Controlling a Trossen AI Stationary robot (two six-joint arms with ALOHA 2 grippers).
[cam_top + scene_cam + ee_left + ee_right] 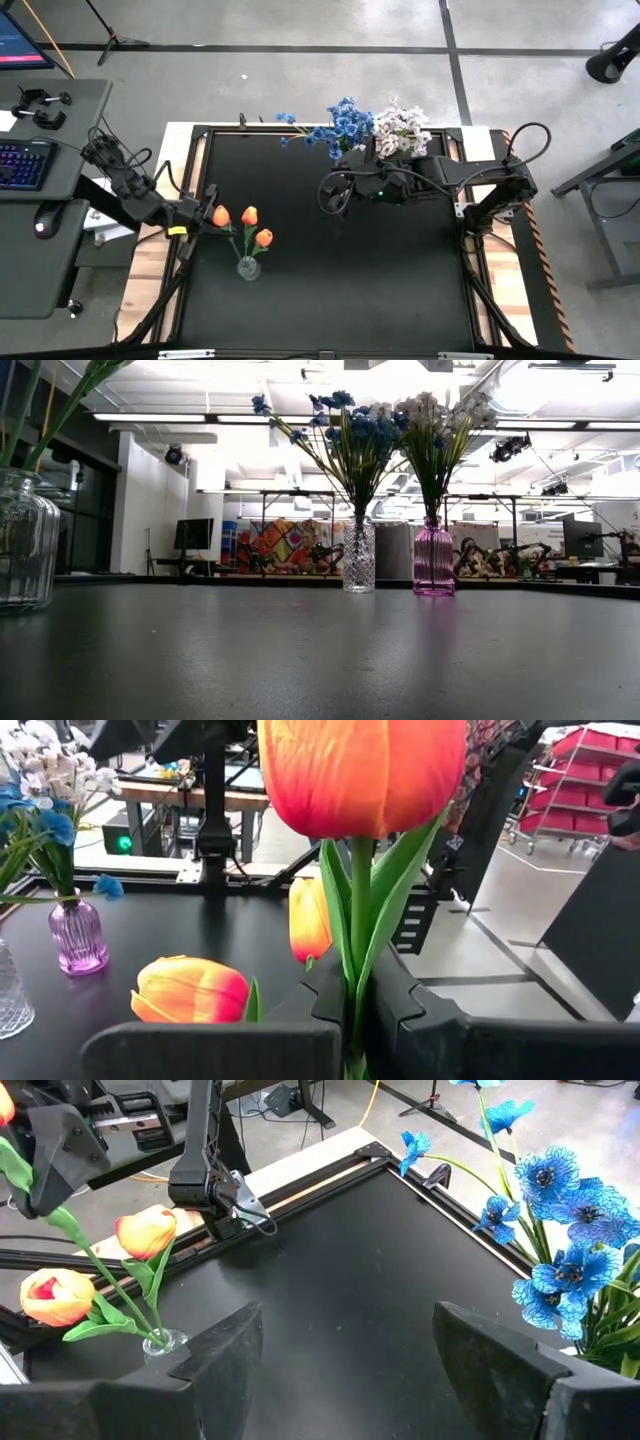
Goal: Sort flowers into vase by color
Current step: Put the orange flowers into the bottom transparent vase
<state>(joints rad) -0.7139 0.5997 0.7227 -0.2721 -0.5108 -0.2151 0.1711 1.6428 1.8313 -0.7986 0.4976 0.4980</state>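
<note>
Orange tulips (255, 227): two seated in the clear vase (248, 268) at table left, a third (220, 215) clamped by its stem in the left gripper (207, 214) just beside them, judged the last stem to place

High view: blue spray (340, 122) and white spray (400, 125) at the far edge; right gripper (335, 192) nearby, carrying nothing

Low view: blue in a clear cut vase (359, 556), white in a purple vase (434, 558), both upright

Left wrist view: fingers (330, 982) closed on the stem

Right wrist view: fingers (225, 1348) apart, empty

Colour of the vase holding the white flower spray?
Pink-purple glass vase; low view shows it best.
</note>
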